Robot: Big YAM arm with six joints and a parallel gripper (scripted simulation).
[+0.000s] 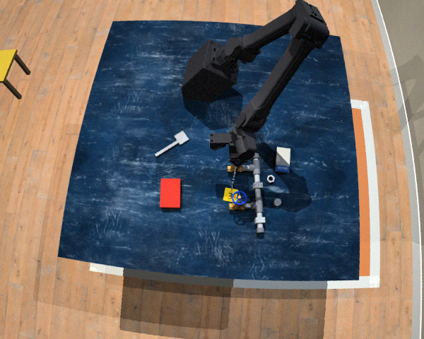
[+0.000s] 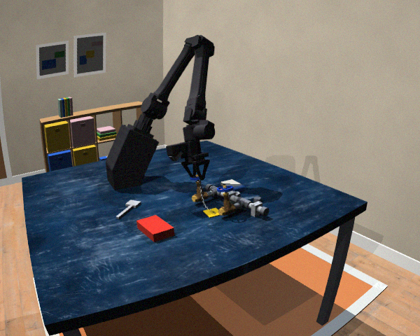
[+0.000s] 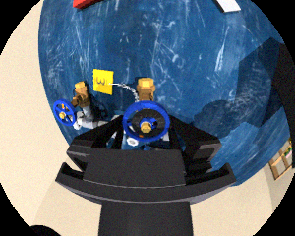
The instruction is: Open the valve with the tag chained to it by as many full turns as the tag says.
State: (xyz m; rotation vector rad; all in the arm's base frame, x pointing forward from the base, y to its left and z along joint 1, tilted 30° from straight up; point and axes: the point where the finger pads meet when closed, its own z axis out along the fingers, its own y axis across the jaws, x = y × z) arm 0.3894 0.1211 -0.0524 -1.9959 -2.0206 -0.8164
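Note:
A grey pipe [image 1: 256,179] [image 2: 239,199] lies on the blue table and carries two brass valves with blue handwheels. The far valve [image 1: 235,168] [image 2: 197,193] has a chain [image 2: 202,199] [image 3: 124,87] running to a yellow tag [image 1: 227,193] [image 2: 211,212] [image 3: 103,82]. My gripper [image 1: 236,160] [image 2: 197,176] [image 3: 146,118] points straight down on this valve. It is shut on the valve's handwheel [image 3: 132,116], with one finger on each side of the rim. The near valve's handwheel [image 1: 233,195] [image 2: 225,188] [image 3: 68,113] stands free beside the tag. The tag's writing is a large dark 3.
A red block [image 1: 170,192] [image 2: 155,227] and a white flat tool [image 1: 172,143] [image 2: 128,208] lie left of the pipe. A white and blue box [image 1: 283,159], a hex nut [image 1: 272,176] and a dark round piece [image 1: 277,202] lie to its right. The arm's base [image 1: 208,73] stands behind.

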